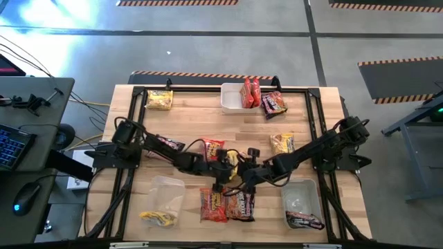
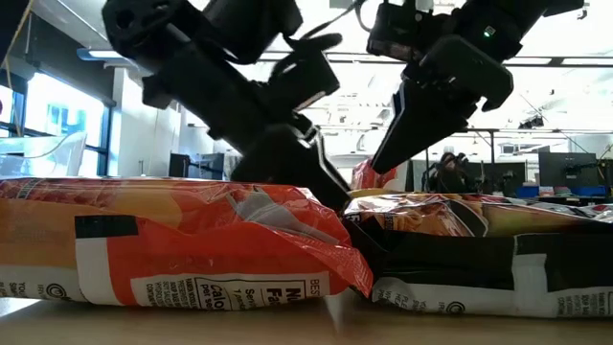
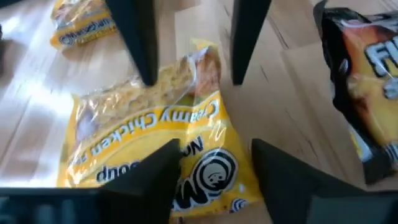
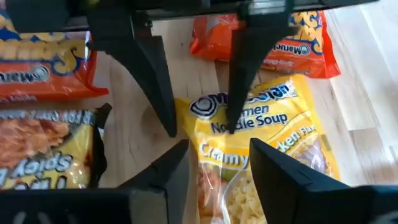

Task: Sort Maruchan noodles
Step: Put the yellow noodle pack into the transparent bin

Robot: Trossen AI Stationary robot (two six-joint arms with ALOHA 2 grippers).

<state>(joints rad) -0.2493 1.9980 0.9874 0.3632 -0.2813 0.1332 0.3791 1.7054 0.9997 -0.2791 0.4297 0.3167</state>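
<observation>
Hovering mid-tabletop (image 1: 187,117), both grippers (left gripper (image 1: 223,168), right gripper (image 1: 239,171)) straddle the yellow packet (image 3: 161,137), jaws parted, seemingly ungrasped.

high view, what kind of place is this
Probably a robotics lab or workshop: a wooden table on a concrete floor with hazard-striped tape, and a desk with keyboard and mouse beside it.

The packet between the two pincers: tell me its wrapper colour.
Yellow, with a clear window showing the noodles; the packet shows best in the right wrist view.
</observation>
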